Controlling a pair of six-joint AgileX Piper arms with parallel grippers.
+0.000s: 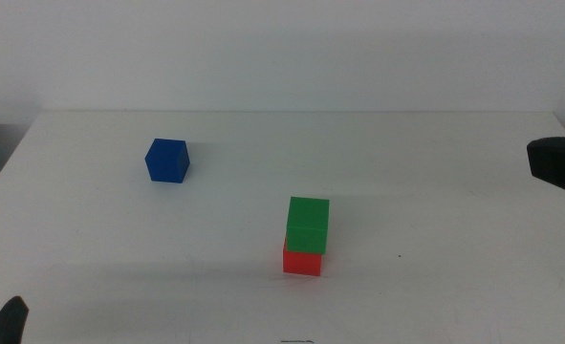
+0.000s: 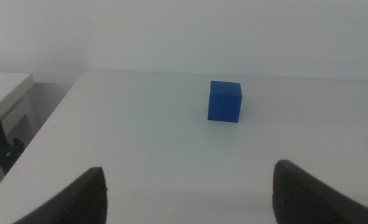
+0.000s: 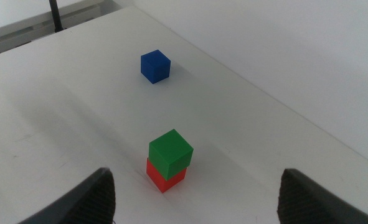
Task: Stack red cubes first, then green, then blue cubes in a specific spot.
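On the white desk (image 1: 435, 296), green (image 1: 308, 224) is seen stacked on the red cube (image 1: 302, 261); the blue cube (image 1: 167, 160) remains unplaced. Left hand (image 2: 187, 193) and right hand (image 3: 196, 196) are held open, empty.

White table (image 1: 406, 162): red cube (image 1: 302, 261), blue cube (image 1: 167, 161).

I see a plain white table (image 1: 378, 143) filling most of my middle view, evenly lit with soft shadows. Behind it stands a bare pale wall (image 1: 282, 48). At the left edge sits a light-coloured shelf (image 2: 6, 87).
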